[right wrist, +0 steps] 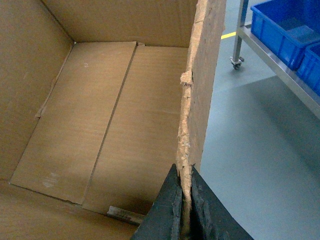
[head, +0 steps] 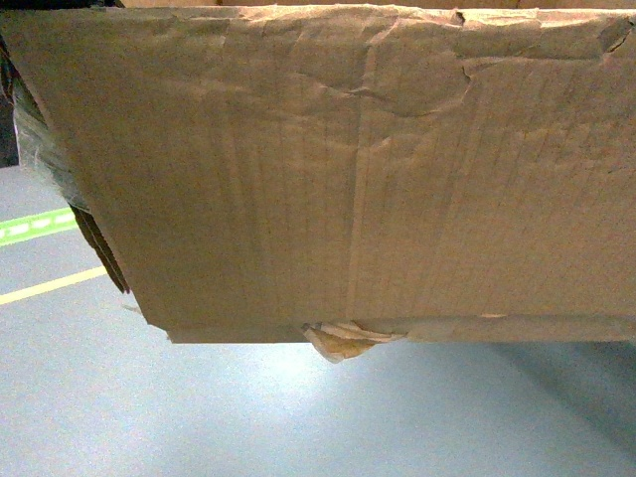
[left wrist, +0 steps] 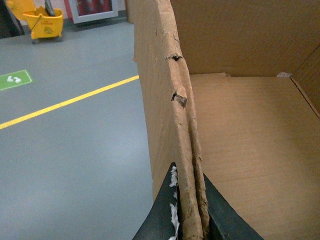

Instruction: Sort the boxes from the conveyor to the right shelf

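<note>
Here, a grey floor (left wrist: 75, 150) with a yellow line (left wrist: 65, 102) lay below. The left gripper (left wrist: 189, 220) and right gripper (right wrist: 186, 210) each pinched a ragged wall of the carton (head: 338, 169), held aloft and filling the head view. Nearby stood a mop bucket (left wrist: 44, 22) and blue crates (right wrist: 287, 30) on a steel rack (right wrist: 272, 60).

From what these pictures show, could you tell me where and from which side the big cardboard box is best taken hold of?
By the top rims of its two opposite side walls, coming down from above. The cardboard box is open-topped and wide, so each thin upright wall fits between the fingers. That is how it is held now: the left hand pinches the left wall, the right hand the right wall. The edges are ragged, so grip deep.
</note>
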Tool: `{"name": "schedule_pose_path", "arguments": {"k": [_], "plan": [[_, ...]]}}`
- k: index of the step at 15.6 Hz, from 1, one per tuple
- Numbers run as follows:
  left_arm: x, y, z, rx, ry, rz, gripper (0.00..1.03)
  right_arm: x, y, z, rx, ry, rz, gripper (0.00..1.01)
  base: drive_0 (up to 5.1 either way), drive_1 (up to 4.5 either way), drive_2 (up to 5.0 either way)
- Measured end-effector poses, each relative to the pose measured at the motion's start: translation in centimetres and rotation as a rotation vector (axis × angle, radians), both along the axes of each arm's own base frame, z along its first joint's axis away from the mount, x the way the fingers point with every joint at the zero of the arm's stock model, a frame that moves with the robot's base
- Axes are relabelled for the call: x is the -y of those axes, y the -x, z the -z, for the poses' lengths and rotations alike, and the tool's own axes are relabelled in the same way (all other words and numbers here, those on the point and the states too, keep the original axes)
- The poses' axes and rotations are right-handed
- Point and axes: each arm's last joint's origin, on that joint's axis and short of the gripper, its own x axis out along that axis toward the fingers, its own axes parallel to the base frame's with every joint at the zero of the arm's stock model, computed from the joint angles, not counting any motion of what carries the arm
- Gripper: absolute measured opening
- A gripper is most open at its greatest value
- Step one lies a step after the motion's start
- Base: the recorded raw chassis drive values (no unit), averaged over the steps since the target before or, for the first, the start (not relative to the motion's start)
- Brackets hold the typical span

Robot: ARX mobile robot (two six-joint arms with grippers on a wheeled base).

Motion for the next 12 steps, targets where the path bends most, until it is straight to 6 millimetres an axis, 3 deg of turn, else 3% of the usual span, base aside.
{"name": "schedule_pose_path", "arguments": {"k": [12], "plan": [[0.00, -0.01, 0.01, 0.000, 0.000, 0.000, 0.04, 0.01, 0.00, 0.00, 0.000, 0.000, 0.000, 0.02, -1.6, -1.64, -1.6]]}}
